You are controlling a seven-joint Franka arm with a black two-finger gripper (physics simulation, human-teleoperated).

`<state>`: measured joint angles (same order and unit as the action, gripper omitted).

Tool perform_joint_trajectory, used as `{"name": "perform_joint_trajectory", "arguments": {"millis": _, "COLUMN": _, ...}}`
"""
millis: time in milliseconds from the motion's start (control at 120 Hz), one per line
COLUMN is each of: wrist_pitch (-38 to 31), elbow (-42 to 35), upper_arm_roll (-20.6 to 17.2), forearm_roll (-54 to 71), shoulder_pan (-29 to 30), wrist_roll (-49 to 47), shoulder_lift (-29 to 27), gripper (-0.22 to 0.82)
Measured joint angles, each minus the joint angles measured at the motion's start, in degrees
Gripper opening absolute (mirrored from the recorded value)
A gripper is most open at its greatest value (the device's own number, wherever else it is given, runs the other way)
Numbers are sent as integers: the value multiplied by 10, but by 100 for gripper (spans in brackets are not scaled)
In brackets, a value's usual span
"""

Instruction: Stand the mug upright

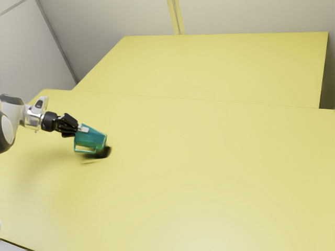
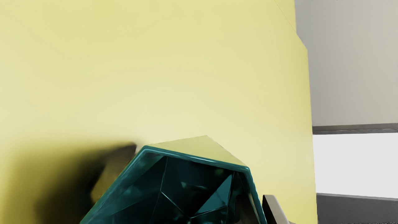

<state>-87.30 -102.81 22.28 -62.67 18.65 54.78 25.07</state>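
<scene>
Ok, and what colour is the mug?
The mug is teal, darker inside; the wrist view shows it best.

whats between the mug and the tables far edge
Yellow tabletop with a thin seam across it, from the mug to the far edge, in the exterior view.

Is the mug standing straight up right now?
No, the exterior view shows the mug tilted well over, with its handle below its body.

The faceted teal mug [image 1: 90,138] is tilted, mouth toward the gripper [image 1: 83,128].
</scene>
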Motion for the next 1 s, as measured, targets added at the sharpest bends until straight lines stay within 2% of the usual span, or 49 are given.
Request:
{"name": "perform_joint_trajectory", "arguments": {"millis": 142, "wrist_pitch": -7, "elbow": -11, "upper_arm_roll": 1, "forearm_roll": 18, "shoulder_pan": -47, "wrist_roll": -5, "shoulder_lift": -51, "gripper": -14}}
{"name": "perform_joint_trajectory", "arguments": {"millis": 283, "wrist_pitch": -45, "elbow": -11, "upper_arm_roll": -3, "forearm_roll": 112, "shoulder_pan": -120, "wrist_roll": -36, "shoulder_lift": -103, "gripper": -14}}
{"name": "perform_joint_trajectory", "arguments": {"millis": 408, "wrist_pitch": -88, "elbow": -8, "upper_arm_roll": -44, "forearm_roll": 220, "shoulder_pan": -153, "wrist_roll": -76, "shoulder_lift": -134, "gripper": -14}}
{"name": "perform_joint_trajectory", "arguments": {"millis": 600, "wrist_pitch": -159, "elbow": 2, "upper_arm_roll": -133, "forearm_roll": 391, "shoulder_pan": -165, "wrist_roll": -150, "shoulder_lift": -144, "gripper": -14}}
{"name": "perform_joint_trajectory", "arguments": {"millis": 742, "wrist_pitch": -206, "elbow": 2, "upper_arm_roll": -174, "forearm_roll": 499, "shoulder_pan": -189, "wrist_roll": -213, "shoulder_lift": -156, "gripper": -14}}
{"name": "perform_joint_trajectory", "arguments": {"millis": 858, "wrist_pitch": -245, "elbow": -8, "upper_arm_roll": -194, "forearm_roll": 566, "shoulder_pan": -202, "wrist_roll": -265, "shoulder_lift": -156, "gripper": -15}}
{"name": "perform_joint_trajectory", "arguments": {"millis": 1000, "wrist_pitch": -281, "elbow": -41, "upper_arm_roll": -200, "forearm_roll": 602, "shoulder_pan": -199, "wrist_roll": -319, "shoulder_lift": -157, "gripper": -16}}
